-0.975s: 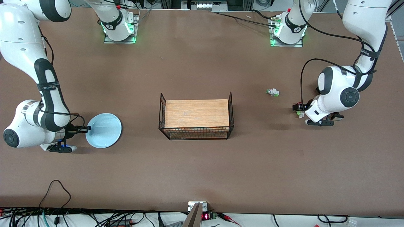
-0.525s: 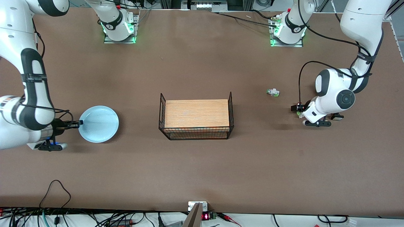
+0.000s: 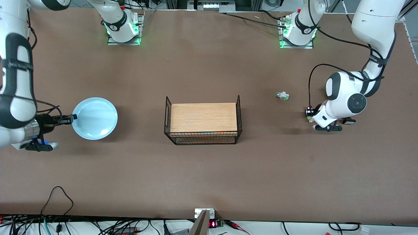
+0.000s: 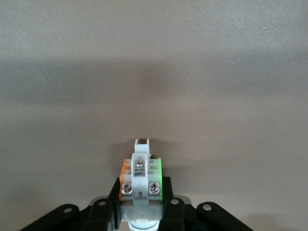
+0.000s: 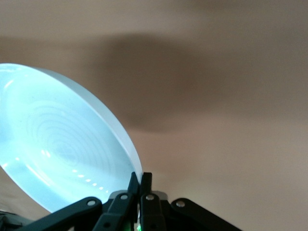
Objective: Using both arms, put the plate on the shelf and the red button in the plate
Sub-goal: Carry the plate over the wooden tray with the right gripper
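Observation:
The pale blue plate (image 3: 94, 118) hangs tilted over the table at the right arm's end. My right gripper (image 3: 72, 117) is shut on its rim; in the right wrist view the fingertips (image 5: 135, 182) pinch the edge of the plate (image 5: 57, 144). At the left arm's end, my left gripper (image 3: 309, 115) is down at the table and shut on the red button (image 3: 310, 112). The left wrist view shows the button's white body (image 4: 140, 180), with green and orange sides, between the fingers (image 4: 166, 190). Its red cap is hidden there.
A wire rack with a wooden top (image 3: 203, 117) stands at the middle of the table. A similar small white part with a green and silver end (image 3: 282, 95) lies between the rack and the left arm. Cables run along the table's front edge.
My right gripper has lifted the plate and carried it toward the right arm's end of the table. The left gripper has closed on the red button.

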